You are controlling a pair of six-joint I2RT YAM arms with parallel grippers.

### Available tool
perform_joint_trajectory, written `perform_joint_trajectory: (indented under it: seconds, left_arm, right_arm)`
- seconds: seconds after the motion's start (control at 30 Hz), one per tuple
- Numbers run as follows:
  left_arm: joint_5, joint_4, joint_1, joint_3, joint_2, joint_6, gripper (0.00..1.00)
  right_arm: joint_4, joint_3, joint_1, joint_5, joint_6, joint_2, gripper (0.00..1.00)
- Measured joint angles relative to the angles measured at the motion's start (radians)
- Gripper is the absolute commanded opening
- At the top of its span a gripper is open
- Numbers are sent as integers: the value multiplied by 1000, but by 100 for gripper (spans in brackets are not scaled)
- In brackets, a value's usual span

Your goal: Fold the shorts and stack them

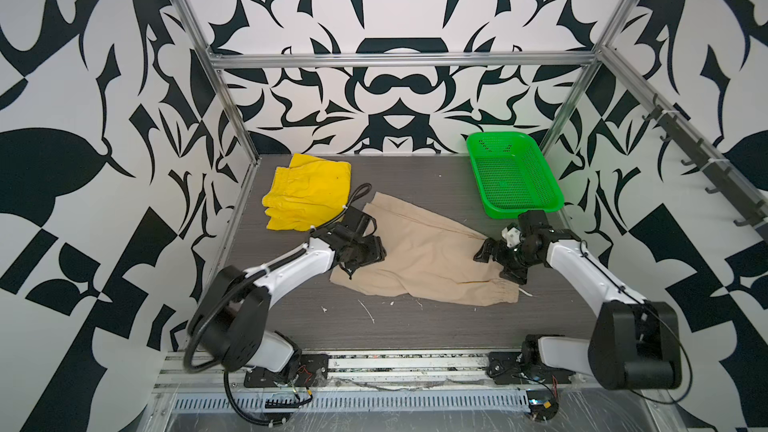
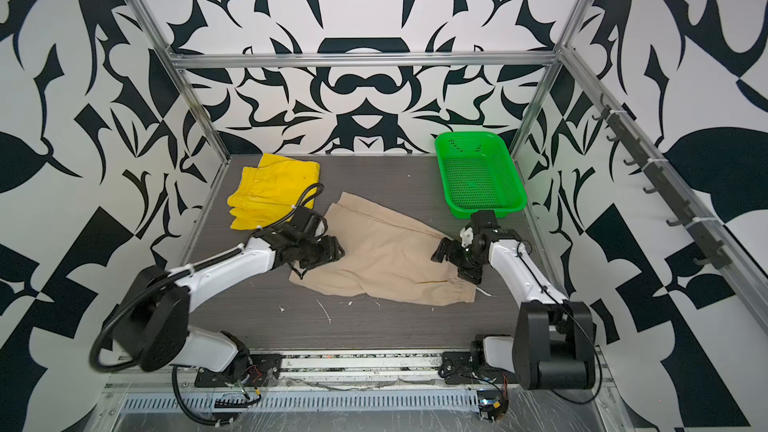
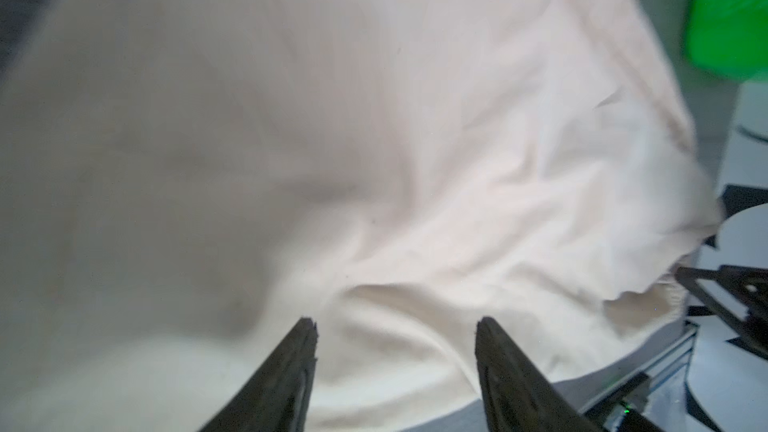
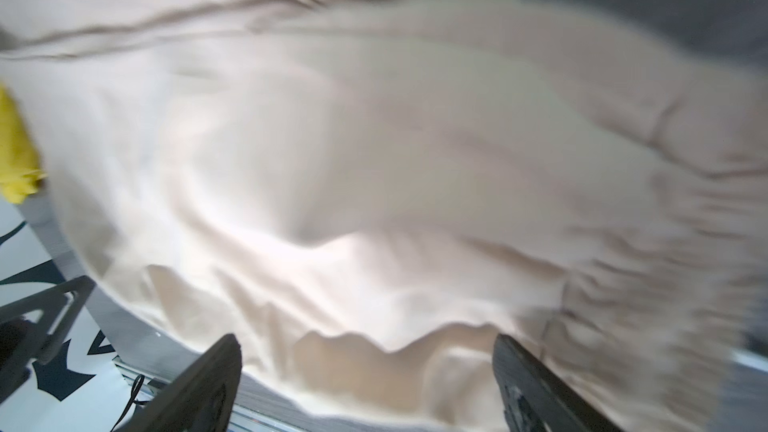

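The beige shorts lie spread flat and slanted across the middle of the table, gathered waistband at the near right. The yellow shorts lie folded at the back left. My left gripper hovers over the beige pair's left end, open, with only loose cloth showing between its fingers. Over the same pair's right edge my right gripper stands wide open, holding nothing. Beige cloth fills both wrist views.
A green perforated basket stands at the back right, just behind my right wrist. Metal frame posts and patterned walls close in the table on three sides. White scuffs mark the dark tabletop near the front.
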Motion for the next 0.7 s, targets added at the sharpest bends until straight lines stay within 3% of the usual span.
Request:
perform_joint_trajectory:
  seconds: [0.13,0.23,0.37,0.6,0.7]
  left_arm:
    - [-29,-13,71,-41,-158,-9,64]
    - [-35,-30,146,-96,-199,8,63]
    - [-35,-78,215,-123,-153,47,62]
    - [-40,-119,228,-121,-16,83,62]
    - [-48,-120,230,-121,21,98,54]
  right_arm:
    - [9,27,23,-12,-3,-74,97]
    - [32,16,81,-20,8,-48,97]
    - [67,-22,111,-24,25,39,97]
    - [93,-72,110,-2,42,102,97]
    - [102,-75,110,8,45,107,97]
